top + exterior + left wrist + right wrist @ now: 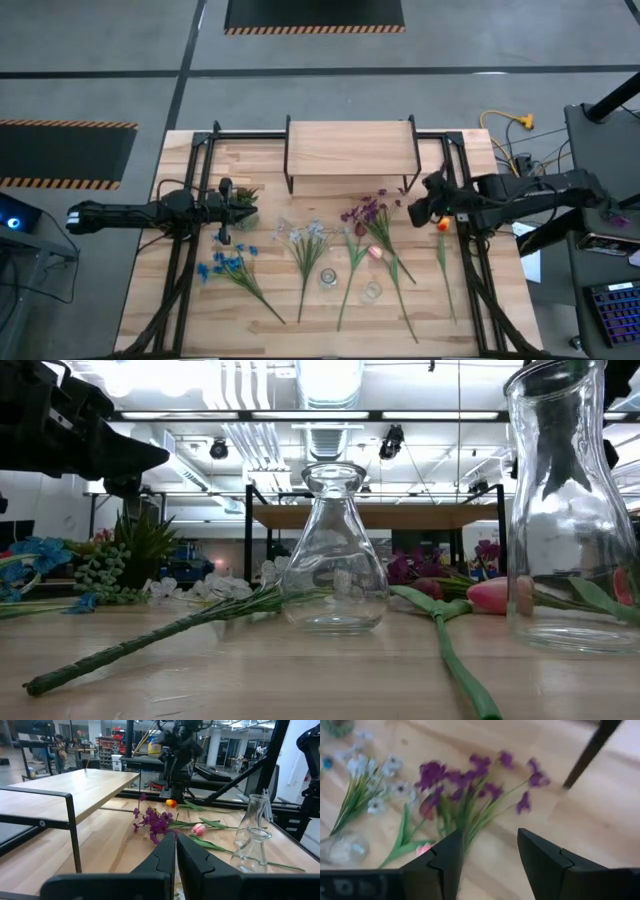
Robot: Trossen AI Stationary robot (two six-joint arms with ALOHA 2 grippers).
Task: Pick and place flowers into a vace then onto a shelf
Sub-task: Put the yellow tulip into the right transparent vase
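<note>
the right gripper (487, 855) hovers over the table beside the shelf (351, 147), its two fingers parted and holding nothing, with the purple flowers (470, 782) lying just ahead of it. the left gripper (176, 851) waits above the table's left side near the small potted plant (243, 199), fingers pressed together and empty. the other flowers lie loose on the table: blue (226, 262), pale white (305, 236), pink (375, 252) and yellow-orange (441, 226), around two glass vases (335, 550), both standing upright and empty.
</note>
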